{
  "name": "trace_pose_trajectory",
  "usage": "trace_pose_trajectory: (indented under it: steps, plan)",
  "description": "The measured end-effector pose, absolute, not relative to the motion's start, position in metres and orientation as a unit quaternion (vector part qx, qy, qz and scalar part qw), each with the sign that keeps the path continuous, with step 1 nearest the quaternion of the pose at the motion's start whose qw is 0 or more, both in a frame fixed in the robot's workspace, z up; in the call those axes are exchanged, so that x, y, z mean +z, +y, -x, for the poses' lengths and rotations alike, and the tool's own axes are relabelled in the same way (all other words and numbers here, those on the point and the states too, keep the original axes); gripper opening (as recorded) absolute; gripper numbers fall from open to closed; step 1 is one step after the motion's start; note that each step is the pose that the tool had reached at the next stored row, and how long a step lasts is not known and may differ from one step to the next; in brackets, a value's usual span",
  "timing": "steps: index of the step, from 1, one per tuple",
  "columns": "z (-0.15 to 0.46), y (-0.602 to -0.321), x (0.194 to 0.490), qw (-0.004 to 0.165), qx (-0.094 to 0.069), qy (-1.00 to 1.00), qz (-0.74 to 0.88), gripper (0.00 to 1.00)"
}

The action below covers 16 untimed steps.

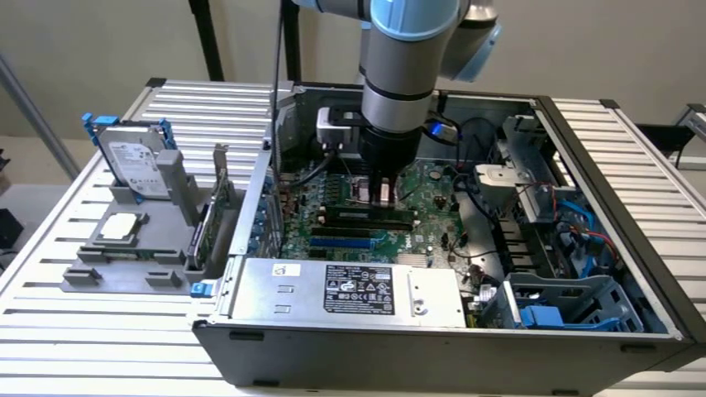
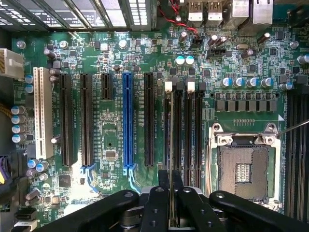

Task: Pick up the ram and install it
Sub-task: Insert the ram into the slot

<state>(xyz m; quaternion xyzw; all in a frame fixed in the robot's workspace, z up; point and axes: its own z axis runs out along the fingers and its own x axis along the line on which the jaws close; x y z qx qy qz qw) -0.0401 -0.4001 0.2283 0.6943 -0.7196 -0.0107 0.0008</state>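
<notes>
My gripper reaches down into the open computer case, just above the motherboard. In the wrist view the black fingers are shut on the ram, a thin stick seen edge-on. It runs lengthwise over a black memory slot whose white latch sits at the far end. Whether the ram touches the slot, I cannot tell.
A blue expansion slot and black slots lie beside the memory slots; the open processor socket is on the other side. Outside the case, at the exterior view's left, a grey holder carries a hard drive and an upright card. A power supply fills the case's near edge.
</notes>
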Motion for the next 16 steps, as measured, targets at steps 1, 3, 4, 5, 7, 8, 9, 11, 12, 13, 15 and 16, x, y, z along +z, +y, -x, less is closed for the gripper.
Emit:
trace_pose_trajectory:
  steps: [1,3,4,5,7,8,9,11,12,13,15,16]
  plan:
    - [0.0405,-0.3996,0.2281,0.001,-0.01,-0.72,-0.694,0.14]
    - [0.0408,-0.3989,0.2276,0.001,-0.01,-0.72,-0.694,0.14]
    - [0.0408,-0.3986,0.2273,0.001,-0.01,-0.72,-0.694,0.14]
    - [0.0409,-0.3983,0.227,0.001,-0.009,-0.72,-0.694,0.14]
    - [0.0408,-0.3978,0.2264,0.001,-0.009,-0.719,-0.695,0.14]
    - [0.0408,-0.3976,0.2262,0.001,-0.008,-0.719,-0.695,0.14]
    - [0.0409,-0.3975,0.2262,0.001,-0.008,-0.719,-0.695,0.14]
    - [0.0409,-0.3975,0.2262,0.002,-0.007,-0.719,-0.695,0.14]
    - [0.0409,-0.3975,0.2262,0.003,-0.006,-0.719,-0.695,0.14]
    - [0.0409,-0.3974,0.2262,0.003,-0.006,-0.719,-0.695,0.14]
    - [0.0409,-0.3974,0.2262,0.005,-0.004,-0.719,-0.695,0.14]
    - [0.0409,-0.3974,0.2262,0.005,-0.003,-0.719,-0.695,0.14]
